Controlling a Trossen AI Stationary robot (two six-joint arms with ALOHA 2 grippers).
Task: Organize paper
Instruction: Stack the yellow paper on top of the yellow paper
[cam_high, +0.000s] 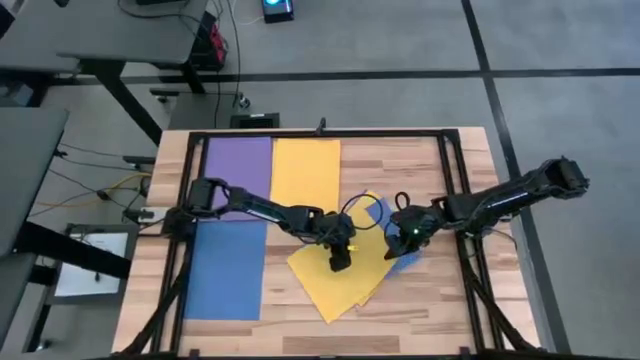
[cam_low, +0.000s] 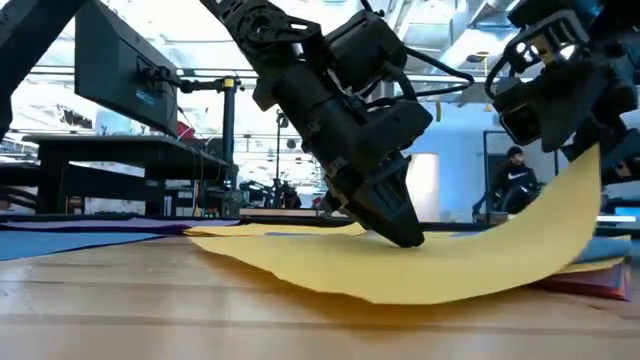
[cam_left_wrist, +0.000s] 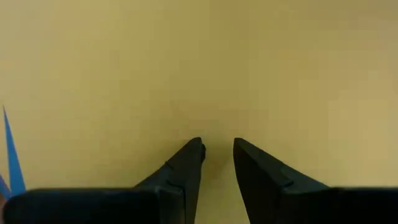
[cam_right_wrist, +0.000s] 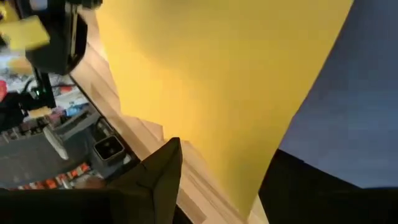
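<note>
On the wooden bench (cam_high: 420, 310) a purple sheet (cam_high: 238, 172) and a yellow sheet (cam_high: 306, 170) lie flat side by side along the far edge, with a blue sheet (cam_high: 225, 270) lying flat nearer the front on the left. A second, skewed yellow sheet (cam_high: 330, 278) sits near the middle, turned like a diamond, and both arms are at it.

The left pincer (cam_high: 340, 262) points down onto this skewed sheet, its two dark fingers (cam_left_wrist: 186, 165) set only a narrow gap apart with the tips at the paper's surface and nothing between them. In the low view the left pincer (cam_low: 405, 235) meets the sheet where it lies flat on the bench.

The right pincer (cam_high: 408, 236) is at the sheet's right corner, open around the paper's edge (the right wrist view shows the yellow edge passing between its fingers (cam_right_wrist: 158, 180)). That side of the sheet (cam_low: 520, 255) curves up off the bench toward the right pincer. Another blue sheet (cam_high: 403, 260) shows beneath the lifted corner.
</note>
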